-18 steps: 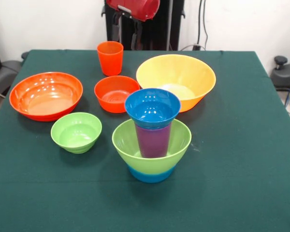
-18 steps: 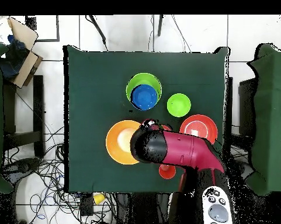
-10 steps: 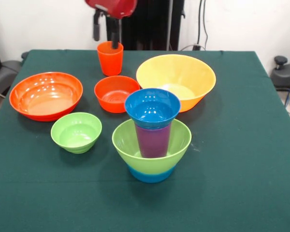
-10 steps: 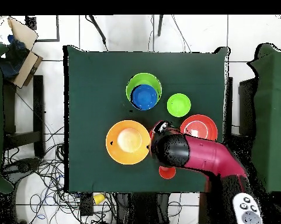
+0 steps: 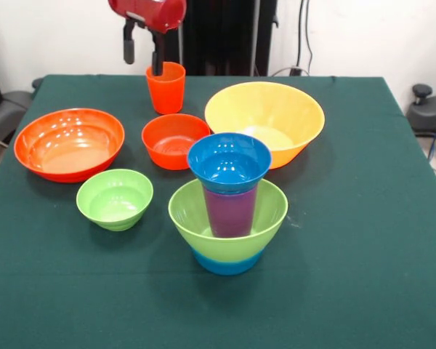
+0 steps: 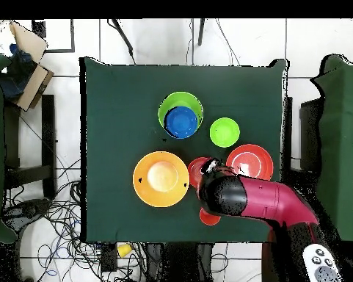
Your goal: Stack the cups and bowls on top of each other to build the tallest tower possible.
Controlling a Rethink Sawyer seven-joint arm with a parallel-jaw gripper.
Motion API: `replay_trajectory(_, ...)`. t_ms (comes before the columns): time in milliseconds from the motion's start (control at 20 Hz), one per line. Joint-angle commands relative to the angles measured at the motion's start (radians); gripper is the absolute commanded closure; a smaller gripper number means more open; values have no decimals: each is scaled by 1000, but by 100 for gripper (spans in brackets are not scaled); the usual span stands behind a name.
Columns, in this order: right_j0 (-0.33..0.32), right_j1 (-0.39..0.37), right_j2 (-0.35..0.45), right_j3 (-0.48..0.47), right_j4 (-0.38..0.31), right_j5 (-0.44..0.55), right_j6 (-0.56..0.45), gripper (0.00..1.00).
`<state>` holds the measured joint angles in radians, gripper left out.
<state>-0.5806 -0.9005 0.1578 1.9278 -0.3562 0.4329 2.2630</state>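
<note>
The tower stands near the table's middle: a light blue bowl (image 5: 227, 263) as base, a light green bowl (image 5: 196, 211) nested on it, a purple cup (image 5: 231, 212) standing inside, and a dark blue bowl (image 5: 229, 161) on top; from overhead the tower (image 6: 181, 117) shows green and blue. An orange-red cup (image 5: 167, 89) stands upright at the far edge. My gripper (image 5: 143, 52) hangs open high in front of it, one finger overlapping the cup's left rim in the front view and the other outside to its left. In the overhead view the arm (image 6: 234, 197) covers most of the cup (image 6: 207, 218).
Loose bowls ring the tower: a large red-orange bowl (image 5: 69, 143), a medium red-orange bowl (image 5: 174, 140), a small light green bowl (image 5: 115, 198) and a large yellow-orange bowl (image 5: 265, 120). All stand upright on the green cloth (image 5: 363, 218).
The arm swung from above the yellow-orange bowl toward the orange-red cup and came down. The fingers, first seen against the black background, now hang high in front of the cup. Nothing on the table moved.
</note>
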Motion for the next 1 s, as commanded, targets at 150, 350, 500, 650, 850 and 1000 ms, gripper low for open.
replay_trajectory(150, -9, 103, 157, 48, -79, -38, -124, 0)
replay_trajectory(350, -16, 99, 153, 86, -87, -54, -92, 0)
replay_trajectory(500, -20, 126, 137, 105, -123, -109, -73, 0)
replay_trajectory(650, -4, 143, 102, 115, -157, -147, -51, 0)
replay_trajectory(850, 5, 164, 74, 117, -192, -172, -36, 0)
replay_trajectory(1000, 24, 180, 43, 109, -222, -193, -13, 0)
